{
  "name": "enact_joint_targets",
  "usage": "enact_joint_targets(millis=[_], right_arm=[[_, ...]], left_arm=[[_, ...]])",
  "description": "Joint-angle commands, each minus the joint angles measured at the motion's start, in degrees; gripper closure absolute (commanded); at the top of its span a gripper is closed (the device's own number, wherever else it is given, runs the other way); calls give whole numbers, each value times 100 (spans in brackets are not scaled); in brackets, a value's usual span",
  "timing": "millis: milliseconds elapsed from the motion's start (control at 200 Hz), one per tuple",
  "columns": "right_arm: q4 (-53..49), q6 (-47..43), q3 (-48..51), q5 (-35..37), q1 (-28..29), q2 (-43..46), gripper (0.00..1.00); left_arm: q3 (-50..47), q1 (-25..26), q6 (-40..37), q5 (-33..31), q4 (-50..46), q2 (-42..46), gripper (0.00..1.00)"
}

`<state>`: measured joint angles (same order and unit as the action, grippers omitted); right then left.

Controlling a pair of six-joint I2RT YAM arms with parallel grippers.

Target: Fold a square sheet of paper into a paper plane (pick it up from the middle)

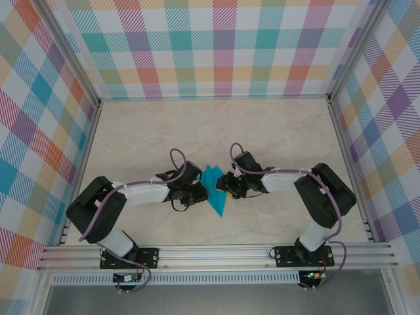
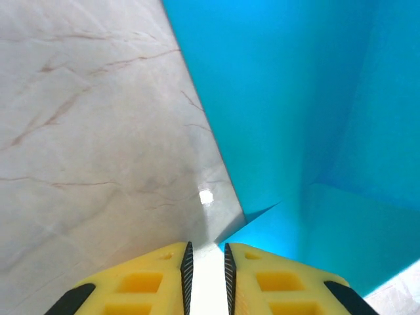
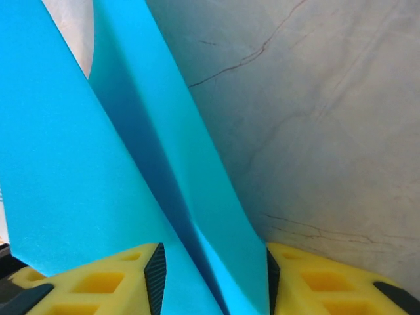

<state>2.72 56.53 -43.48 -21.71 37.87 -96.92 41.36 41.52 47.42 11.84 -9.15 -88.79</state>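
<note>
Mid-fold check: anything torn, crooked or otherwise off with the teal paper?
Nothing stands out. The folded teal-blue paper dart sits between left gripper and right gripper, over the pale marbled table, with no visible tears or crumpling.

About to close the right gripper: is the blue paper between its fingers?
Yes. In the right wrist view the blue paper runs down between the right gripper's two yellow fingers.

Matt, smooth teal paper, sharply creased, on a faintly glossy marble-look table, with moulded yellow plastic fingers beside the paper.
</note>
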Motion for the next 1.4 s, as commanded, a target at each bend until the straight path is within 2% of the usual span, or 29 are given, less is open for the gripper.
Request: enact_joint_targets(millis=[0, 200, 375, 655, 1035, 1395], right_arm=[[-133, -116, -127, 102, -16, 13, 58], [-173, -100, -117, 130, -16, 22, 57], [-142, -64, -140, 99, -16, -28, 57], [-162, -37, -114, 100, -17, 16, 56], [-94, -26, -94, 14, -16, 85, 56], [-122, -244, -285, -175, 53, -7, 52]], left_arm=[[-136, -122, 105, -258, -255, 459, 77], [-294, -127, 184, -678, -446, 1394, 74], [-109, -126, 171, -145, 113, 1580, 74], [461, -126, 90, 406, 845, 684, 74], [667, -178, -145, -10, 297, -293, 77], [519, -232, -111, 5, 330, -761, 79]])
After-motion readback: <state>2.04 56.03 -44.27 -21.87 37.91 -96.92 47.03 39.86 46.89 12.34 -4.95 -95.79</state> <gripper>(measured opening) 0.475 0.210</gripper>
